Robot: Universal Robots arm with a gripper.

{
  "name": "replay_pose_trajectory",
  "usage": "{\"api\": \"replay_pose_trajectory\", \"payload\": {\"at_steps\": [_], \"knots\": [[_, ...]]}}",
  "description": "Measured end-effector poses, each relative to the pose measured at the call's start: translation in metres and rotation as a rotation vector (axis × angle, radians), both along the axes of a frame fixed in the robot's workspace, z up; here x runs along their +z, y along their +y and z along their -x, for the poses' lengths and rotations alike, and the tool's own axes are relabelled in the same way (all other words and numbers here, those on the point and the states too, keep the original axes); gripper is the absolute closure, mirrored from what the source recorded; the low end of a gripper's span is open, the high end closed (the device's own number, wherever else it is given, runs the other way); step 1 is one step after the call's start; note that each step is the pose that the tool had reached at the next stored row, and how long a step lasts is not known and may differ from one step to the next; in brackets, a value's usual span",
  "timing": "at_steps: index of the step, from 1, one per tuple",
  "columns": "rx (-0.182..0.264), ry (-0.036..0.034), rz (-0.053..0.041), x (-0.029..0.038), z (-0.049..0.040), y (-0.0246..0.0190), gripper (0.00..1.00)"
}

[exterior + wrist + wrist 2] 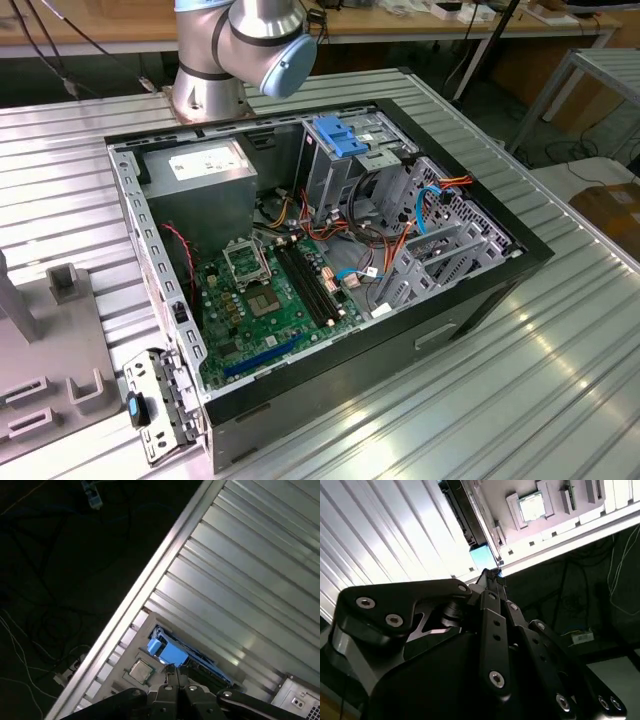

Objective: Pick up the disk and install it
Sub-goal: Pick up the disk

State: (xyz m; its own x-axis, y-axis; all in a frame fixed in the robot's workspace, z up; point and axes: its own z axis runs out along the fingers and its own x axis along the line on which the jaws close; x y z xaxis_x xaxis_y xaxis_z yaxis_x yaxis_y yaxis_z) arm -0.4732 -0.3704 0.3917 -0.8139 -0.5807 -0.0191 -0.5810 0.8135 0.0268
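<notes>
While gripper (175, 670) hovers pinched together | disk (168, 653) lies just beyond its tip

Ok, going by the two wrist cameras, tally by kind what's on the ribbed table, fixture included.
disk: 1
processor chip: 1
grey fixture plate: 1
computer case: 1
Total: 4
</notes>
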Motion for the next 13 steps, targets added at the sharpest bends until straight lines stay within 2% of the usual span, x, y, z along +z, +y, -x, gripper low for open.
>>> {"api": "replay_pose_trajectory", "payload": {"at_steps": [2, 4, 6, 13], "knots": [[0.038, 0.0001, 0.0, -0.0002, 0.0, 0.0, 0.89], [0.109, 0.0001, 0.0, -0.0005, 0.0, -0.0001, 0.89], [0.162, 0.0001, 0.0001, -0.0008, 0.0, -0.0002, 0.89], [0.326, 0.0001, 0.0003, -0.0019, 0.0, -0.0003, 0.89]]}}
